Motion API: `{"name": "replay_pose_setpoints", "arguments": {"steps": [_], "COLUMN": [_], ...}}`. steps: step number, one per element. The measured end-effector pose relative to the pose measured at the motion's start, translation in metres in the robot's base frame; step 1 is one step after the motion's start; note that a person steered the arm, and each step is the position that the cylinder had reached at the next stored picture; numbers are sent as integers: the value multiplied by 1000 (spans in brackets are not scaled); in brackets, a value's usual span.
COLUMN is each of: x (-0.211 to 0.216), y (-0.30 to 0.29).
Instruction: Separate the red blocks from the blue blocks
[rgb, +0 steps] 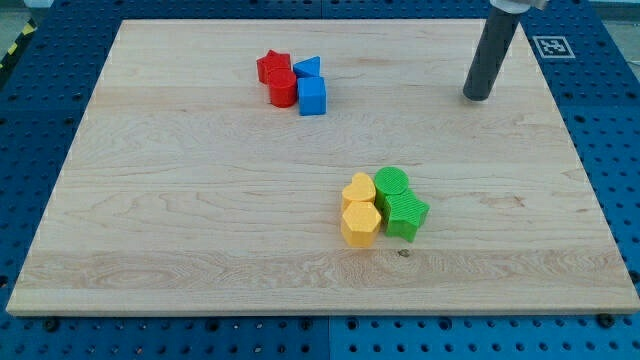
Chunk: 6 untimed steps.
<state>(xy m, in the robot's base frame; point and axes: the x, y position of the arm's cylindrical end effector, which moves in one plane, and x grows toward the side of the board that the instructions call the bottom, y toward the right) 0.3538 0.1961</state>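
Observation:
Two red blocks sit at the view's upper left of the wooden board: a red star-like block (272, 66) and a red round block (283, 88) just below it. Touching them on the right are a blue triangular block (308, 68) and a blue cube (312, 96). The four form one tight cluster. My tip (477, 96) is the lower end of a dark rod at the view's upper right, far to the right of the cluster and touching no block.
A second cluster lies at the lower middle: a yellow heart-like block (358, 190), a yellow hexagonal block (360, 224), a green round block (392, 184) and a green star-like block (406, 213). The board (150, 220) rests on a blue pegboard table.

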Motion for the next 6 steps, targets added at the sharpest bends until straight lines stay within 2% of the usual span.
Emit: {"name": "replay_pose_setpoints", "arguments": {"steps": [1,2,4,5,6], "x": [-2,-26,-72,-72,-60], "y": [-22,-66,-183,-219,-212]}}
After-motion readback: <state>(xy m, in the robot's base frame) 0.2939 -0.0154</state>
